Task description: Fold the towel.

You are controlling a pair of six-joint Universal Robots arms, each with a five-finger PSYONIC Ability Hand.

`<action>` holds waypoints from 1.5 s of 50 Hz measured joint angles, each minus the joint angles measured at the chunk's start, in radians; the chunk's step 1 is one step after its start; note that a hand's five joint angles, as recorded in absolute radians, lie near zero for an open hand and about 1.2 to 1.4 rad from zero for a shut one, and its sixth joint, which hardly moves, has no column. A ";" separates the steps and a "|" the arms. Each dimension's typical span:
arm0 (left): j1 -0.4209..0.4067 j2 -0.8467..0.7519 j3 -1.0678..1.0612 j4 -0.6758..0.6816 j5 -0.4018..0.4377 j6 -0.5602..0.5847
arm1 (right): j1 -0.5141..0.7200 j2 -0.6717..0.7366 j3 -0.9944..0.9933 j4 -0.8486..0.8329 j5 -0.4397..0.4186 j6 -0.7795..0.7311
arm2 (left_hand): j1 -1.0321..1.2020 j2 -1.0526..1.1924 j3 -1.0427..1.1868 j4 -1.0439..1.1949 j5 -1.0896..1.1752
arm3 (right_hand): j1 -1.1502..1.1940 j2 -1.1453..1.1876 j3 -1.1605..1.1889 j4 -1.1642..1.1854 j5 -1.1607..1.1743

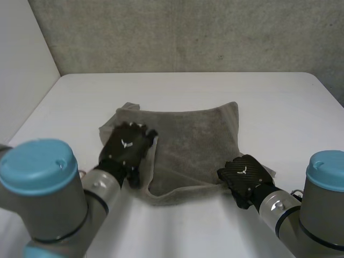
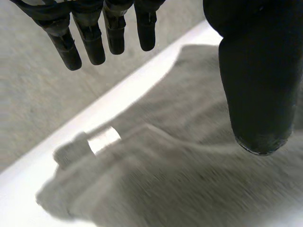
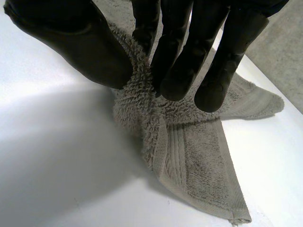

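One towel [image 1: 193, 140] is lying on one table [image 1: 279, 107]. Two hands are showing at it: the left hand [image 1: 126, 148] is sitting over its near left part, and the right hand [image 1: 244, 174] is sitting at its near right corner. Two arms are coming in from the near side, the left arm [image 1: 37, 183] and the right arm [image 1: 322, 199]. One tag [image 2: 105, 139] is showing at the towel's edge. Two walls are standing by the table, one grey wall [image 1: 188, 32] on the far side and one white wall [image 1: 21, 64] on the left.
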 measured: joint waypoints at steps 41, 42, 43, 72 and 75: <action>0.115 -0.721 1.046 -0.554 0.238 0.422 | 0.001 0.051 0.025 -0.041 -0.012 -0.002 | 0.167 0.171 0.173 0.171 0.171 | 0.001 0.008 0.000 0.000 0.000; 0.115 -0.731 1.056 -0.566 0.237 0.438 | 0.001 0.051 0.025 -0.041 -0.012 -0.002 | 0.166 0.170 0.172 0.171 0.170 | 0.001 0.008 0.000 0.000 0.000; 0.115 -0.734 1.059 -0.570 0.237 0.445 | 0.001 0.052 0.025 -0.041 -0.012 -0.003 | 0.166 0.170 0.172 0.170 0.170 | 0.001 0.008 0.000 0.000 0.000; 0.125 -0.745 1.060 -0.586 0.219 0.510 | 0.001 0.072 0.023 -0.041 -0.012 -0.006 | 0.383 0.399 0.400 0.398 0.390 | 0.001 0.010 0.000 0.000 0.000; 0.125 -0.740 1.052 -0.585 0.215 0.510 | 0.001 0.075 0.023 -0.041 -0.013 -0.006 | 0.480 0.494 0.492 0.491 0.480 | 0.001 0.010 0.000 0.000 0.000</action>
